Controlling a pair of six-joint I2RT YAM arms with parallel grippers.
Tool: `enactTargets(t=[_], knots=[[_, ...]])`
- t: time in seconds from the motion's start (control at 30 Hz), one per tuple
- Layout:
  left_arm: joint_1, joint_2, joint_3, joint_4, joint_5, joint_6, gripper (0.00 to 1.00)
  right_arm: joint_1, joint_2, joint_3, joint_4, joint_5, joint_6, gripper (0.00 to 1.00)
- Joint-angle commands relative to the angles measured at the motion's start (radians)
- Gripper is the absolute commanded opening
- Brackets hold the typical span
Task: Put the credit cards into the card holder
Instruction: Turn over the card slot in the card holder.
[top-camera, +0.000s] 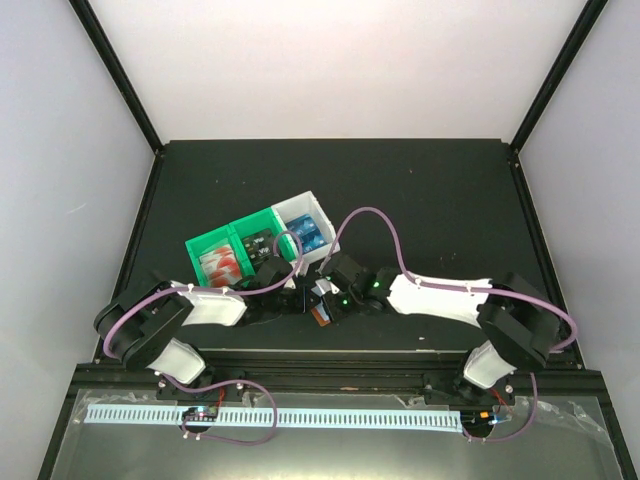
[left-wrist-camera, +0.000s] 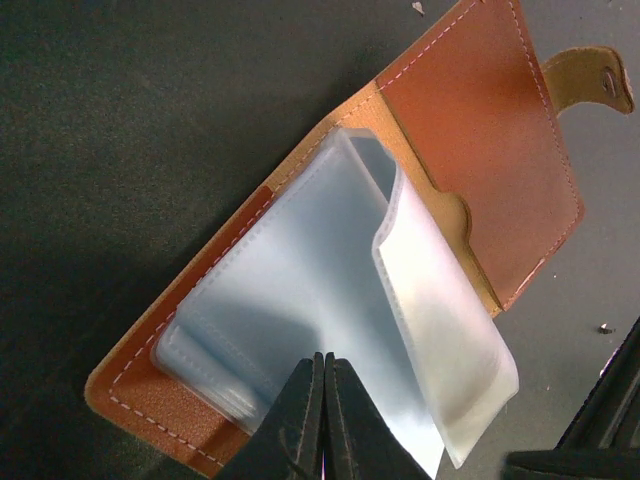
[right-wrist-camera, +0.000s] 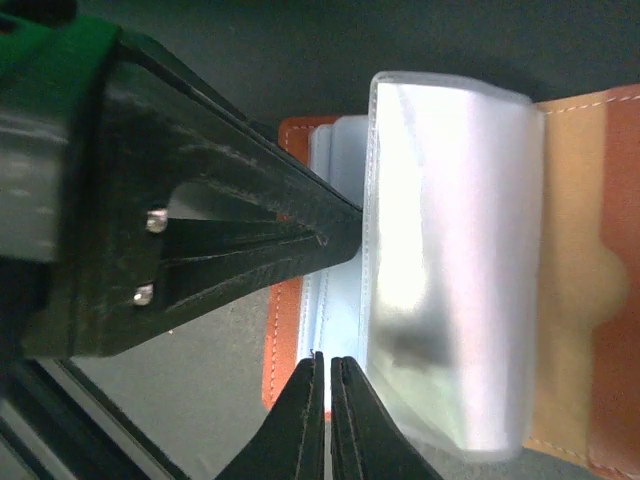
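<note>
The brown card holder (left-wrist-camera: 480, 110) lies open on the dark table, its clear pockets (left-wrist-camera: 300, 300) fanned up. One pocket sheet (right-wrist-camera: 450, 280) stands raised. My left gripper (left-wrist-camera: 323, 362) is shut, its tips pressing on the lower pockets. My right gripper (right-wrist-camera: 328, 362) is shut to a thin slit at the pockets' edge, beside the raised sheet; I cannot tell whether a sheet is pinched. From above, both grippers (top-camera: 305, 300) (top-camera: 332, 298) meet over the card holder (top-camera: 322, 318). The credit cards sit in the tray: red-and-white (top-camera: 222, 262), black (top-camera: 258, 245), blue (top-camera: 306, 232).
The green-and-white three-compartment tray (top-camera: 205, 243) stands just behind the grippers. The left gripper's fingers (right-wrist-camera: 250, 230) cross the right wrist view from the left. The holder's snap tab (left-wrist-camera: 595, 80) points away to the right. Black frame posts edge the table.
</note>
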Motion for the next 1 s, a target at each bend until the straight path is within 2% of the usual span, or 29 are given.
enactTargets(t=[0.0,0.4,0.77,0.97], knots=[[-0.011,0.031,-0.002,-0.117,0.004,0.004,0.02,0.000,0.059,0.001,0.049,-0.033,-0.002,0.07],[-0.012,0.035,-0.006,-0.124,0.000,-0.002,0.02,0.012,0.163,0.032,0.094,-0.012,-0.024,0.10],[-0.011,0.039,-0.012,-0.147,-0.014,0.001,0.02,0.012,0.159,0.050,-0.015,0.391,0.094,0.13],[-0.011,0.038,-0.012,-0.150,-0.014,0.001,0.02,0.012,0.159,0.057,-0.079,0.482,0.116,0.29]])
